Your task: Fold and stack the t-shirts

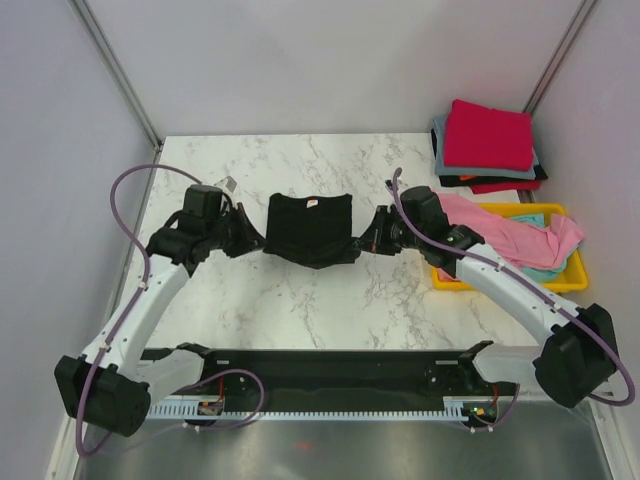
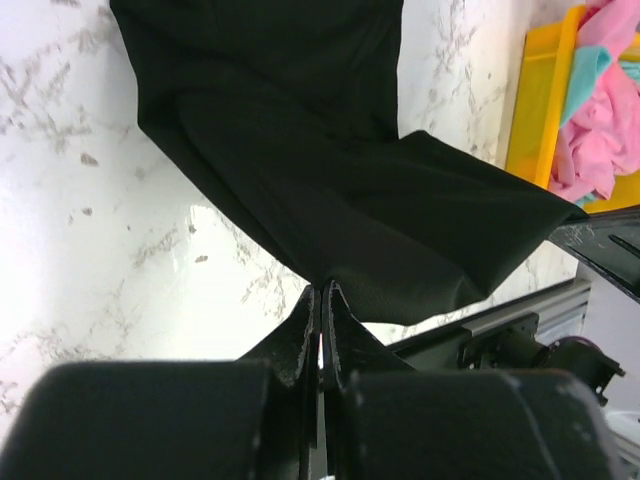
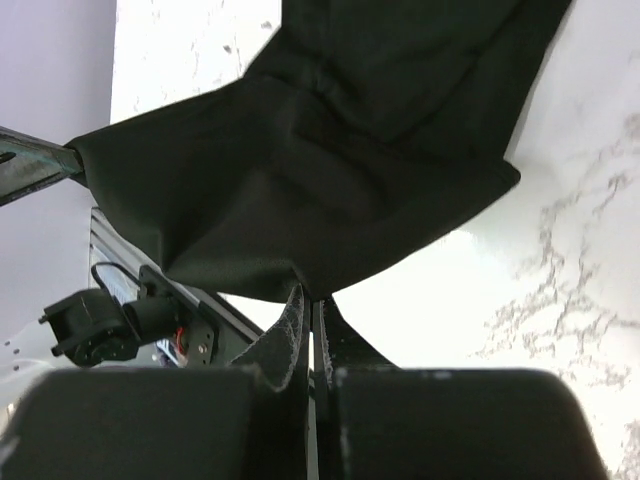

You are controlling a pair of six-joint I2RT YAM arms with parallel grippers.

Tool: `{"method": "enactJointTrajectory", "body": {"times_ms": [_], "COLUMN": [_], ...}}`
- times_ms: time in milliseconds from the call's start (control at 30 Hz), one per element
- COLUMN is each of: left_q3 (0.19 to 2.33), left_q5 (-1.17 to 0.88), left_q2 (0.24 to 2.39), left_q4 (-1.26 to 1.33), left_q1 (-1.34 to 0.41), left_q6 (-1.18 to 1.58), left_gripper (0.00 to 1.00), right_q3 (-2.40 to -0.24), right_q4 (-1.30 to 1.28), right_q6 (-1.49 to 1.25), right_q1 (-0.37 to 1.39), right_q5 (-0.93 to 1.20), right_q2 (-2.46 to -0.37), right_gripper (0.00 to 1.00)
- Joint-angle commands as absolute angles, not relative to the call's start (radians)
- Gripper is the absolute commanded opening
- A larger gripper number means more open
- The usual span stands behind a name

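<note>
A black t-shirt (image 1: 309,229) with a small white neck label hangs stretched between my two grippers above the middle of the marble table. My left gripper (image 1: 250,239) is shut on its left edge; in the left wrist view the cloth (image 2: 330,190) is pinched at the tips (image 2: 322,292). My right gripper (image 1: 368,242) is shut on its right edge; the cloth (image 3: 320,160) spreads from the tips (image 3: 311,298). A pink t-shirt (image 1: 505,232) drapes over a teal one (image 1: 540,270) in the yellow tray. Folded red (image 1: 488,135), grey and black shirts are stacked at the back right.
The yellow tray (image 1: 577,281) sits at the right edge of the table, close behind my right forearm. The folded stack is at the back right corner. Grey walls enclose the table on the left, back and right. A black rail (image 1: 320,370) runs along the near edge.
</note>
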State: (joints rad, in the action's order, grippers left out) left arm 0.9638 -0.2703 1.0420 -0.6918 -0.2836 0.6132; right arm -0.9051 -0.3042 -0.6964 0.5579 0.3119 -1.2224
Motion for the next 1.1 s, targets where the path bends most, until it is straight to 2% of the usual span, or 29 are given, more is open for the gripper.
{"method": "enactJointTrajectory", "body": {"times_ms": [0, 367, 533, 767, 800, 833, 867, 900, 933, 967, 1000, 1067], "left_q3": [1.075, 1.359, 1.511, 1.903, 1.957, 2.082, 2.159, 2.239, 2.391, 2.446, 2.488, 2.53], "left_q5": [-0.226, -0.232, -0.276, -0.371, -0.4, -0.428, -0.448, -0.456, -0.477, -0.51, -0.559, -0.577], "left_q2": [1.129, 1.437, 1.629, 2.024, 2.133, 2.188, 2.245, 2.375, 2.429, 2.483, 2.541, 2.556], "left_q4": [-0.733, -0.732, -0.733, -0.772, -0.773, -0.781, -0.799, -0.866, -0.882, -0.884, -0.887, -0.877], "left_q1": [-0.282, -0.21, -0.18, -0.135, -0.13, -0.126, -0.12, -0.115, -0.11, -0.098, -0.092, -0.077], "left_q6": [0.558, 0.502, 0.491, 0.491, 0.491, 0.489, 0.489, 0.495, 0.499, 0.497, 0.508, 0.509], "left_gripper": [0.02, 0.02, 0.02, 0.02, 0.04, 0.07, 0.16, 0.48, 0.58, 0.95, 1.0, 1.0], "right_q3": [-1.021, -1.279, -1.406, -1.739, -1.785, -1.83, -1.92, -1.969, -2.014, -2.07, -2.08, -2.071], "right_q4": [-0.356, -0.368, -0.376, -0.388, -0.408, -0.414, -0.42, -0.452, -0.472, -0.488, -0.489, -0.486], "right_q6": [-0.652, -0.565, -0.545, -0.555, -0.56, -0.566, -0.58, -0.583, -0.589, -0.603, -0.604, -0.601], "right_q1": [0.543, 0.442, 0.396, 0.328, 0.321, 0.316, 0.304, 0.298, 0.293, 0.285, 0.284, 0.282], "right_q5": [0.275, 0.359, 0.41, 0.498, 0.5, 0.503, 0.514, 0.526, 0.528, 0.514, 0.506, 0.473], "right_q2": [-1.308, -1.567, -1.747, -2.077, -2.162, -2.205, -2.292, -2.333, -2.368, -2.408, -2.414, -2.395], "right_gripper": [0.0, 0.0, 0.0, 0.0, 0.0, 0.05, 0.2, 0.4, 0.63, 0.76, 0.83, 0.86]}}
